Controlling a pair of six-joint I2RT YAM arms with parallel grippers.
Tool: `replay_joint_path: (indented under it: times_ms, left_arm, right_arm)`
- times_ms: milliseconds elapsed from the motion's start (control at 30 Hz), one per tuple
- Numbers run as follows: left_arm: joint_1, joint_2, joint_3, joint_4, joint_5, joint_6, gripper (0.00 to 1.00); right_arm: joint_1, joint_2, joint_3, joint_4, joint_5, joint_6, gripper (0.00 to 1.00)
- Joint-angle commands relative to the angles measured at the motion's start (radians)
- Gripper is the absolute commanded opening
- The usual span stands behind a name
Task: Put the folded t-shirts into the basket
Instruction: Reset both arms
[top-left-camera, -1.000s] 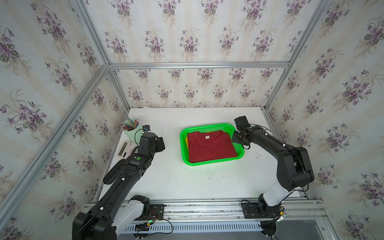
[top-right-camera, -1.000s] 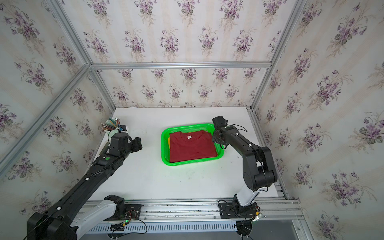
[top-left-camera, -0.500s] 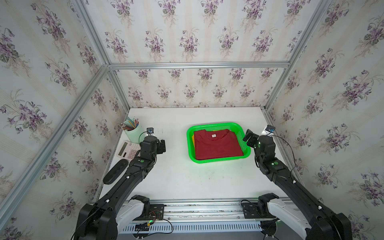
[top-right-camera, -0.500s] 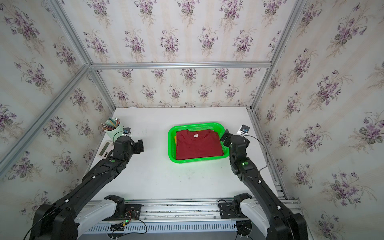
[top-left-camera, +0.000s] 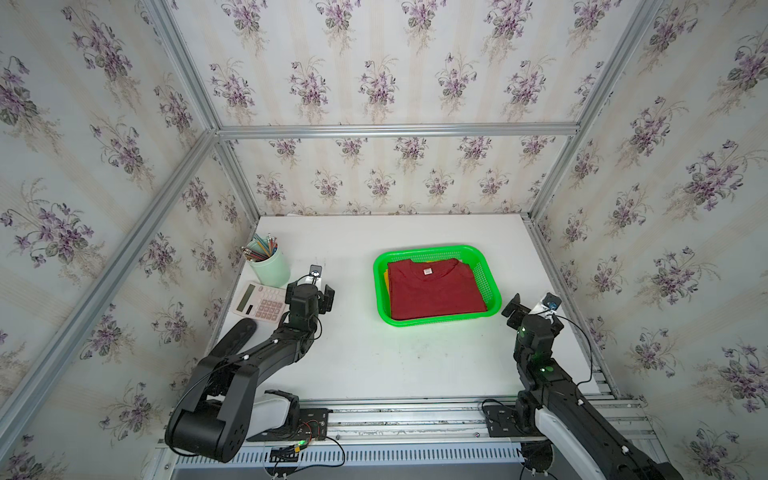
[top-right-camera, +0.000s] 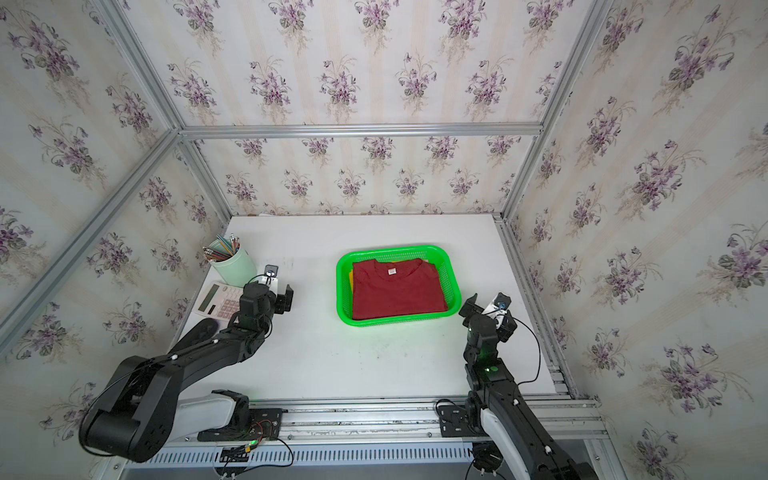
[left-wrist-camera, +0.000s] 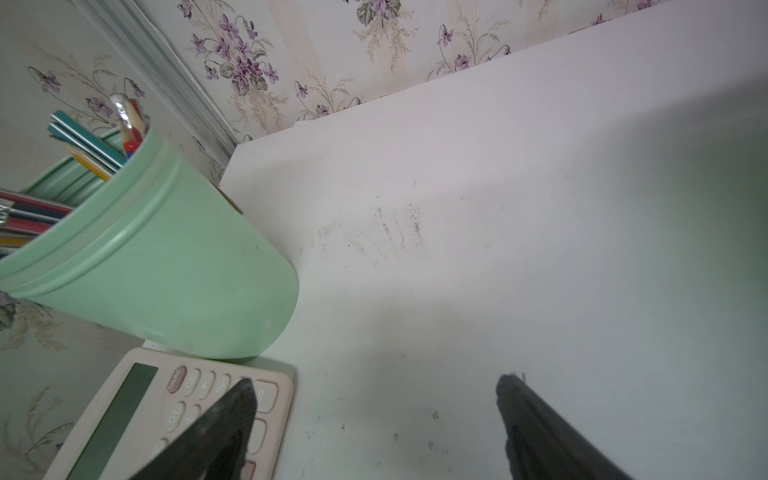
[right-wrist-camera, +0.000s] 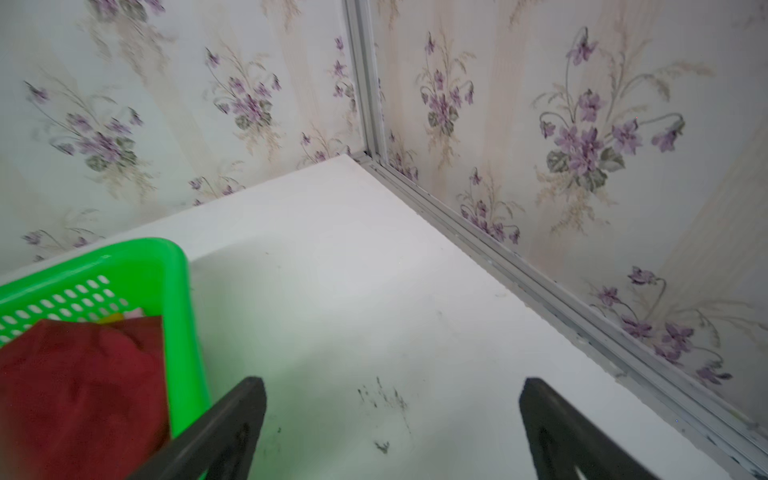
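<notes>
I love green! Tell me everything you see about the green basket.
The basket is bright green plastic, shallow and rectangular, with a rounded rim and walls full of little holes. It sits flat on the white table. A folded dark red t-shirt lies inside on top, a bit of yellow t-shirt peeking from beneath.

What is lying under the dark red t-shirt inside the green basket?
A thin mustard yellow edge sticks out beside the dark red t-shirt in the basket, so another tee lies below. The rest of it, and anything deeper, is covered.
</notes>
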Motion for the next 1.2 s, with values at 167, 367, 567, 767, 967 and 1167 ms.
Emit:
replay_joint_path:
  times_ms: [167, 367, 567, 767, 967, 1167]
  left_arm:
    - [0.155, 0.187, -0.018, 0.372, 0.212, -0.099, 0.92]
    - [0.173, 0.228, -0.014, 0.407, 0.215, -0.115, 0.92]
    - [0.175, 0.227, 0.010, 0.360, 0.230, -0.112, 0.92]
    - [0.181, 0.227, 0.025, 0.328, 0.211, -0.131, 0.92]
    - [0.183, 0.228, 0.042, 0.295, 0.157, -0.157, 0.92]
    - [0.183, 0.227, 0.042, 0.295, 0.157, -0.158, 0.92]
  right_arm:
    - [-0.067, 0.411, 0.090, 0.440, -0.307, -0.219, 1.00]
    - [-0.133, 0.658, 0.256, 0.527, -0.612, -0.359, 1.00]
    - [-0.145, 0.695, 0.308, 0.421, -0.755, -0.405, 1.00]
    - [-0.145, 0.639, 0.144, 0.752, -0.770, -0.267, 1.00]
    - [-0.132, 0.752, 0.133, 0.834, -0.701, -0.260, 1.00]
    - [-0.135, 0.773, 0.122, 0.899, -0.624, -0.219, 1.00]
